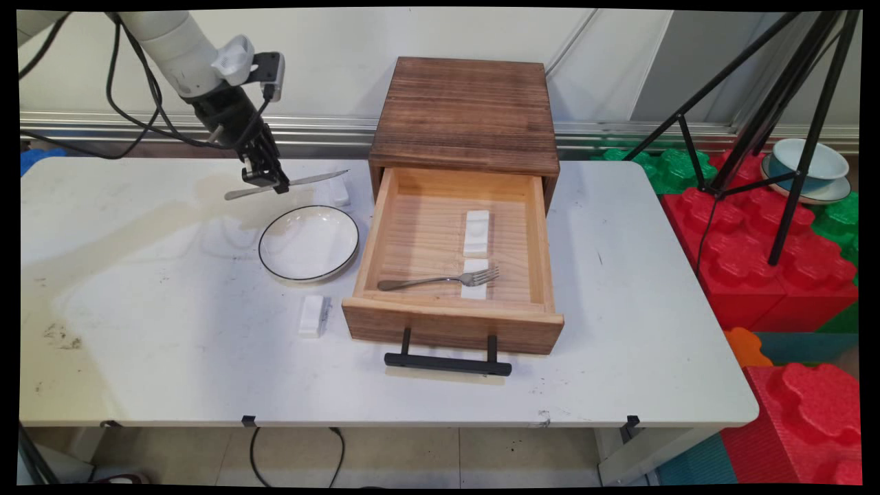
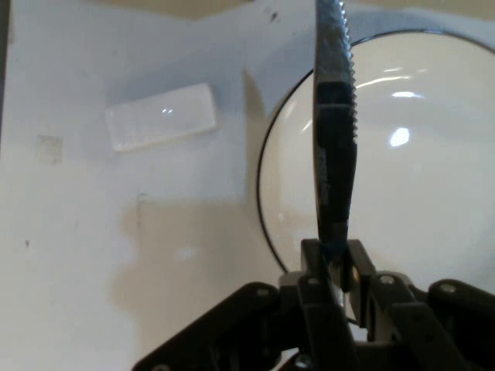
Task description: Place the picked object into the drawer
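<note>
While the gripper hangs above the table's far left, fingers pinched on a knife held level, a plate sits below beside the open drawer, apparently clear of contact

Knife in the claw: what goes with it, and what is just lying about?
Busy: gripper, shut on the knife; plate close by; far block beside the plate.
Lying about: drawer, open; fork and two blocks inside it; near block by the drawer's front; bowl off the table.
</note>
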Controlling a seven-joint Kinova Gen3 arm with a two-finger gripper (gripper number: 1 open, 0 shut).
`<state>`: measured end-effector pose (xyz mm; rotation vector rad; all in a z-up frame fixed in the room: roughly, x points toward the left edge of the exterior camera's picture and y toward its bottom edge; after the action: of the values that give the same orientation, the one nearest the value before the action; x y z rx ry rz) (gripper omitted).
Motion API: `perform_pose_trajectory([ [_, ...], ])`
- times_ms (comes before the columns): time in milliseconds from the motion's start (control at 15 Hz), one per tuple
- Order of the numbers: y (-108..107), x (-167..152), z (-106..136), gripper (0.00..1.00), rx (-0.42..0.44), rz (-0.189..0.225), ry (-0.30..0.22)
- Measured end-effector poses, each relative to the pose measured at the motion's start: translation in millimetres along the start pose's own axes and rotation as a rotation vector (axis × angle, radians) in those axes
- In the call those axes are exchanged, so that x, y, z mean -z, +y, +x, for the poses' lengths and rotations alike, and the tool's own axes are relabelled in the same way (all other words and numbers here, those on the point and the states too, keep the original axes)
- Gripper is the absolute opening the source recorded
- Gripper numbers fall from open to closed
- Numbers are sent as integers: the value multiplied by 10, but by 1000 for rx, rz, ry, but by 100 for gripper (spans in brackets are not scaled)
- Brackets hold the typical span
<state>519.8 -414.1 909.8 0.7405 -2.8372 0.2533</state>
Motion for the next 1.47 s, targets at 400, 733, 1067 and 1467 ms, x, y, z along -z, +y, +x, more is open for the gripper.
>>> perform_pose_trajectory([
  [400,238,277,123,0,-11,-22,54],
  [733,414,512,369,0,-24,-24,143],
  [1067,525,684,666,0,-43,-13,233],
  [1467,634,748,1037,0,-74,-12,314],
])
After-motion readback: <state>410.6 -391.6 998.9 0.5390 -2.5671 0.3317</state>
